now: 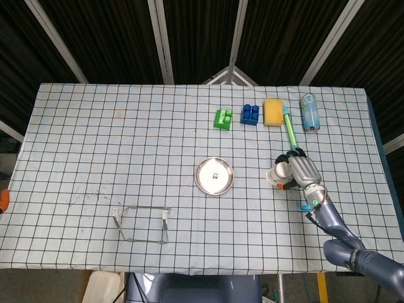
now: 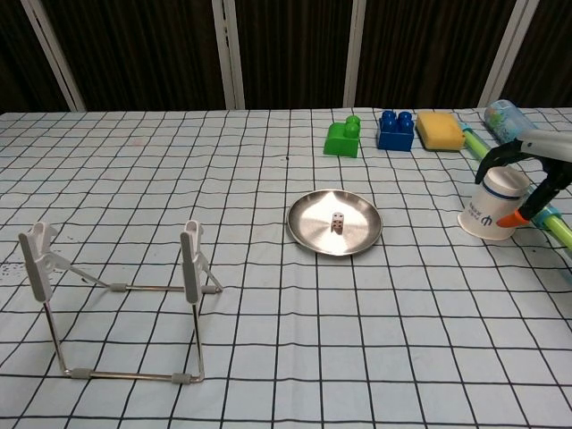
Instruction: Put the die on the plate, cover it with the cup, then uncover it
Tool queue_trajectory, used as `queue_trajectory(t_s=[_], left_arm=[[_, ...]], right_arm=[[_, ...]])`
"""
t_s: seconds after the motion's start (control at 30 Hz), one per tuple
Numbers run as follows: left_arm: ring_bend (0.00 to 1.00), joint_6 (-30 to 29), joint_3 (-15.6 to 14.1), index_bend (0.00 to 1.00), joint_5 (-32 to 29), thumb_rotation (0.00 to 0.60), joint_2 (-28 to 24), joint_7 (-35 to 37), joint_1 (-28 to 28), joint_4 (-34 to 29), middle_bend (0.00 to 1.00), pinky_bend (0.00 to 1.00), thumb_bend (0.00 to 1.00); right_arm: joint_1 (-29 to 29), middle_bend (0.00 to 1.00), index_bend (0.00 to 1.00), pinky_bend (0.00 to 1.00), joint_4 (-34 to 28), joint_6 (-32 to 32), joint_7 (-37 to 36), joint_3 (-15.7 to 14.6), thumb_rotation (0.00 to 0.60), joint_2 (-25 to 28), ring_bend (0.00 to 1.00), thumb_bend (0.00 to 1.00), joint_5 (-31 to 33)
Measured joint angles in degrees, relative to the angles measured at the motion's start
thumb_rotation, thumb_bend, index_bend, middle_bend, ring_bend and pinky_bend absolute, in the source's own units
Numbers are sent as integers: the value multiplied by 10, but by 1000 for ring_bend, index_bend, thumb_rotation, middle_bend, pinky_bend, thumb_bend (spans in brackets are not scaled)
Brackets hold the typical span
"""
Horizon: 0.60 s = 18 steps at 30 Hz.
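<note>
The die (image 2: 337, 221) sits on the plate (image 2: 308, 225) mid-table. The right hand (image 1: 302, 172) is opening around the upside-down cup (image 2: 494, 206) near the table's right edge. Only the left hand's orange fingertip shows, at the head view's left edge.

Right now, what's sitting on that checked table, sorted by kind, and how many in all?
Toy blocks: 2, green block, blue block
Sponge: 1
Bottle: 1
Green stick: 1
Plate: 1
Die: 1
Cup: 1
Wire stand: 1
Total: 9
</note>
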<state>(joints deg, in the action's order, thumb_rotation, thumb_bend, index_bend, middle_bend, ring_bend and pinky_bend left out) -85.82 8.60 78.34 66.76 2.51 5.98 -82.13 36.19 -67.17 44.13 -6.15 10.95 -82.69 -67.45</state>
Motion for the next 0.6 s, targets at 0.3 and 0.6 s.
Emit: queue_trajectory(t_s=[0.3,0.6], left_arm=[[0,-3,2,357,-2,600,-2,7,-2,0,0,29,678],[0,-5,2,357,0,600,-6,16,-4,-2,0,29,678]], right_arm=[[-5,172,14,0,-48,15,15,0,600,31,101,47,8],[-48,169,9,0,-159,95,49,-12,600,106,101,47,-16]])
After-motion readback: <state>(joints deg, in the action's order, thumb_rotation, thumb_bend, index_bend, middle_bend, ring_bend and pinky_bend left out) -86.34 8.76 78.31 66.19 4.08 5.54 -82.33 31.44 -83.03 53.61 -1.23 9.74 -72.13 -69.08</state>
